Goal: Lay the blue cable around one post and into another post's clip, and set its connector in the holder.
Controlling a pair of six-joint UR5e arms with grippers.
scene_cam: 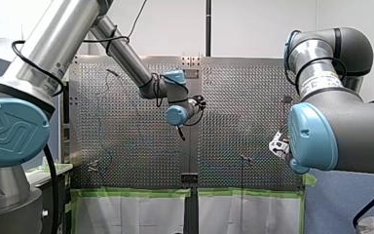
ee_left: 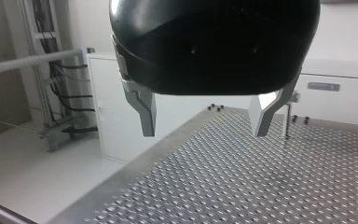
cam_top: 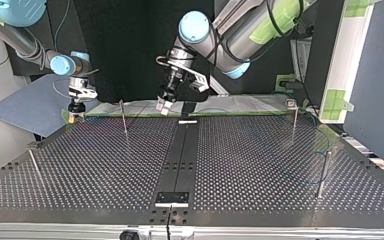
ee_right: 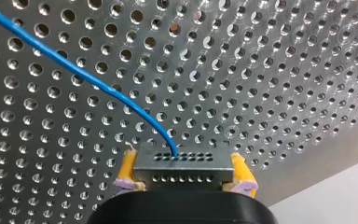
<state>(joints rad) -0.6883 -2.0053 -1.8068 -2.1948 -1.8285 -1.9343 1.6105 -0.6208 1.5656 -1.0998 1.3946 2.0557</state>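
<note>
In the left wrist view, my left hand (ee_left: 205,119) is hanging wide apart over the surface (ee_left: 261,186), holding nothing. In the right wrist view, my right hand (ee_right: 184,173) is squeezing the hard connector (ee_right: 182,163), a good holding spot; its blue cable (ee_right: 88,79) is trailing away, looking light and floppy.

From behind the arms the front view looks over the counter (scene_cam: 136,141), the top view faces back across it, and the wrist views peer closely past my left gripper (ee_left: 205,133) and my right gripper (ee_right: 184,182) at it.
</note>
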